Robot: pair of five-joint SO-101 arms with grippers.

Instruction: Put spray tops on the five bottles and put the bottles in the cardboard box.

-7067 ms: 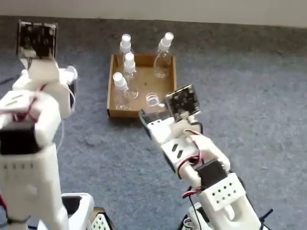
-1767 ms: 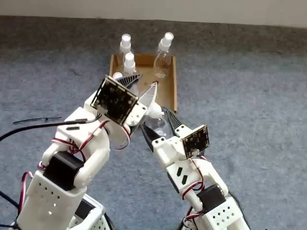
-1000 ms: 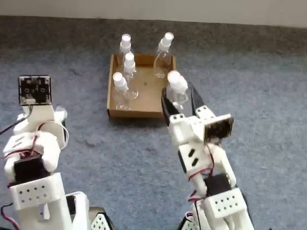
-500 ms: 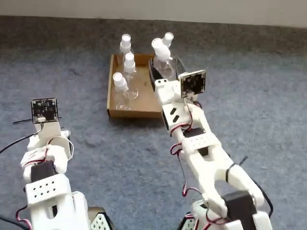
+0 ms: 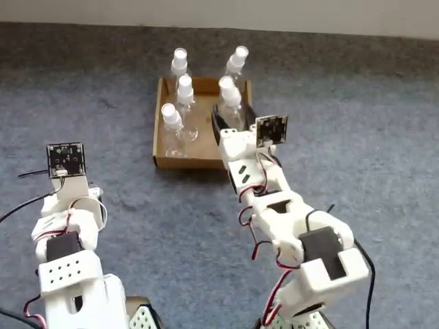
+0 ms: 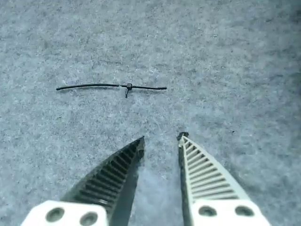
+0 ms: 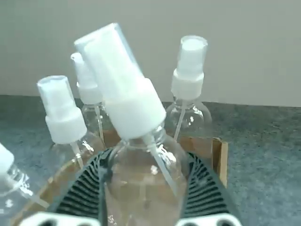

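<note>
parted gripper point(image 6: 161, 141), grey carpet point(image 6: 225, 56), black cable tie point(image 6: 111, 86)

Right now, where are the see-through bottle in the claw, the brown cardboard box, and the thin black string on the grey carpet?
Clear plastic bottle with white spray top point(image 7: 139, 160): right wrist view, clear shoulder.
Brown cardboard box point(image 5: 186, 163): high view, front wall.
Thin black string point(image 6: 110, 86): left wrist view, its middle.

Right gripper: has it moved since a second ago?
Yes. The right gripper, shut on a bottle, has moved away from the arms' bases and inward, from the box's right wall to over the box's right half.
</note>
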